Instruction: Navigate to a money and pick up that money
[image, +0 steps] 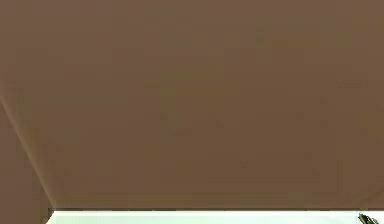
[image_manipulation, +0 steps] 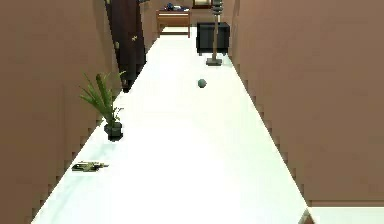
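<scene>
Navigation is the step in hand, I judge; a wall (image: 190, 100) stands close ahead; what looks like the money (image_manipulation: 90, 166), flat and greenish, lies on the floor (image_manipulation: 200, 140) near a plant (image_manipulation: 105, 105); next, probably, turn and drive toward it; the gripper's state I cannot tell.

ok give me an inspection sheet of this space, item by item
surface: white floor of a long corridor; brown wall close ahead in the forward view
job's things: small flat dark thing on the floor near the potted plant; may be the money, too small to tell
clutter: potted plant; dark ball
grippers: nothing seen
cables: nothing seen
surroundings: dark door, dark cabinet and wooden table toward the far end
</scene>
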